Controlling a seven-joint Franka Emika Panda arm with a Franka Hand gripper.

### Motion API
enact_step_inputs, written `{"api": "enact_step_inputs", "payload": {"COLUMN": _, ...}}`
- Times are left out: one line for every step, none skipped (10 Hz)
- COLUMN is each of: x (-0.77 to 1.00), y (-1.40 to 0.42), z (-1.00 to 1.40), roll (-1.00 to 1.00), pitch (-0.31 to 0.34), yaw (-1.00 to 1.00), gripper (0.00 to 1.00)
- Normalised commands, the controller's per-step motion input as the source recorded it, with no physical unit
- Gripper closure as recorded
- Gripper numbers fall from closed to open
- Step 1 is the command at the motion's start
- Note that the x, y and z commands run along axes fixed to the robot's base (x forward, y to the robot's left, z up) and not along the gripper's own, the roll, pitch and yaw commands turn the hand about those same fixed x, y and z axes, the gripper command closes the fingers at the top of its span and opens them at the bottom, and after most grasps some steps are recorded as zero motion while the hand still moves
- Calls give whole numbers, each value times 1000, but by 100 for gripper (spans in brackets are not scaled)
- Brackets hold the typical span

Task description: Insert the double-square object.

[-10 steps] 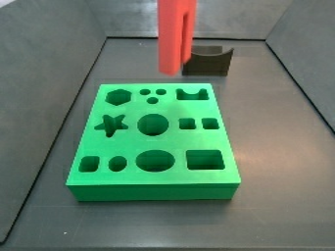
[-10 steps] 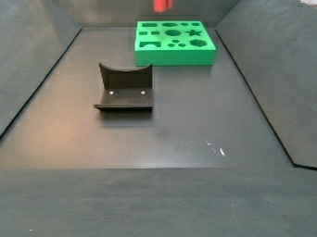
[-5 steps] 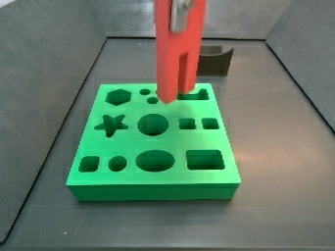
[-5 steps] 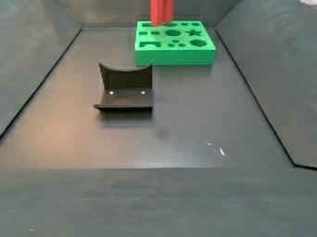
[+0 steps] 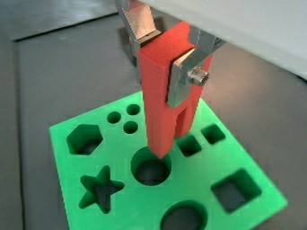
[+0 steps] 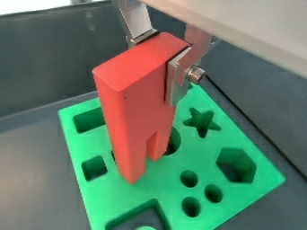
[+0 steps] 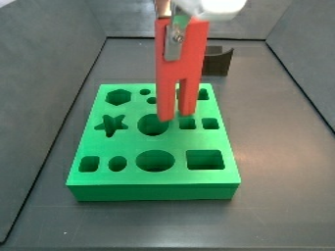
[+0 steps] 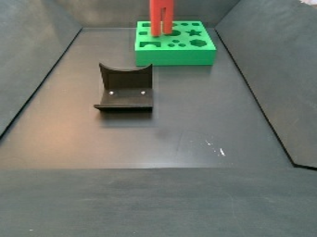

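Note:
My gripper (image 7: 177, 22) is shut on the solid upper end of the double-square object (image 7: 177, 76), a bright red bar that hangs upright with its two legs pointing down. It shows in both wrist views (image 5: 162, 103) (image 6: 135, 108), with a silver finger (image 5: 185, 75) (image 6: 182, 65) pressed on its side. The leg tips hang just above the green block (image 7: 157, 182), over its middle round hole (image 7: 153, 125) and beside the two small square holes (image 7: 198, 124). In a side view only the bar (image 8: 161, 17) shows above the block (image 8: 173, 57).
The green block carries several other shaped holes: hexagon, star, circles, a large square. The dark fixture (image 8: 124, 89) stands on the floor apart from the block and shows behind it in a side view (image 7: 215, 61). Grey walls enclose the floor.
The gripper has carried the red bar almost straight down over the block's middle. The leg tips now hang close to the block's top.

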Motion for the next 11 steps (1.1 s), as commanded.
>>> {"api": "enact_step_inputs", "payload": {"x": 154, "y": -100, "z": -277, "roll": -110, "pitch": 0, "yaw": -769, "gripper": 100}}
{"api": "enact_step_inputs", "payload": {"x": 134, "y": -103, "z": -237, "roll": -116, "pitch": 0, "yaw": -777, "gripper": 100}}
{"api": "enact_step_inputs", "payload": {"x": 154, "y": -106, "z": -229, "roll": -121, "pitch": 0, "yaw": -763, "gripper": 100}}
{"api": "enact_step_inputs", "payload": {"x": 320, "y": -106, "z": -297, "roll": -117, "pitch": 0, "yaw": -663, "gripper": 100}}
{"api": "enact_step_inputs", "payload": {"x": 566, "y": -77, "z": -426, "roll": -69, "pitch": 3, "yaw": -554, "gripper": 100}}
{"api": "enact_step_inputs", "payload": {"x": 623, "y": -51, "z": -397, "roll": 0, "pitch": 17, "yaw": -469, "gripper": 100}}
{"api": "enact_step_inputs", "payload": {"x": 617, "y": -34, "z": -317, "roll": 80, "pitch": 87, "yaw": -377, "gripper": 100}}
{"api": "enact_step_inputs", "payload": {"x": 591, "y": -54, "z": -306, "roll": 164, "pitch": 143, "yaw": -320, "gripper": 100}}
{"api": "enact_step_inputs", "payload": {"x": 583, "y": -77, "z": -280, "roll": 214, "pitch": 181, "yaw": -260, "gripper": 100}}
{"api": "enact_step_inputs", "payload": {"x": 643, "y": -103, "z": -306, "roll": 201, "pitch": 171, "yaw": -217, "gripper": 100}}
{"api": "enact_step_inputs", "payload": {"x": 700, "y": -71, "z": -337, "roll": 164, "pitch": 141, "yaw": -160, "gripper": 100}}
